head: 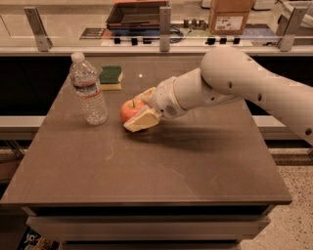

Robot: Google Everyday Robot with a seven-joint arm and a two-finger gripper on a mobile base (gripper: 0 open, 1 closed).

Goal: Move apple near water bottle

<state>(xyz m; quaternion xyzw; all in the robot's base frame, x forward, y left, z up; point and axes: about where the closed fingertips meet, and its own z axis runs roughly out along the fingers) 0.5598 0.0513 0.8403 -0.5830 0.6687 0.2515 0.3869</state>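
Observation:
A small red-orange apple [130,110] with a short stem is held between the cream-coloured fingers [140,122] of my gripper [139,108], low over the brown table [161,161]. The gripper is shut on the apple. The white arm reaches in from the right. The water bottle [88,89], clear and ribbed with a white cap and a red label band, stands upright on the table, a short way left of the apple. Apple and bottle do not touch.
A green-and-yellow sponge [111,77] lies at the back of the table, behind the apple and right of the bottle. A counter with a dark tray [137,13] and a cardboard box [229,15] runs behind the table.

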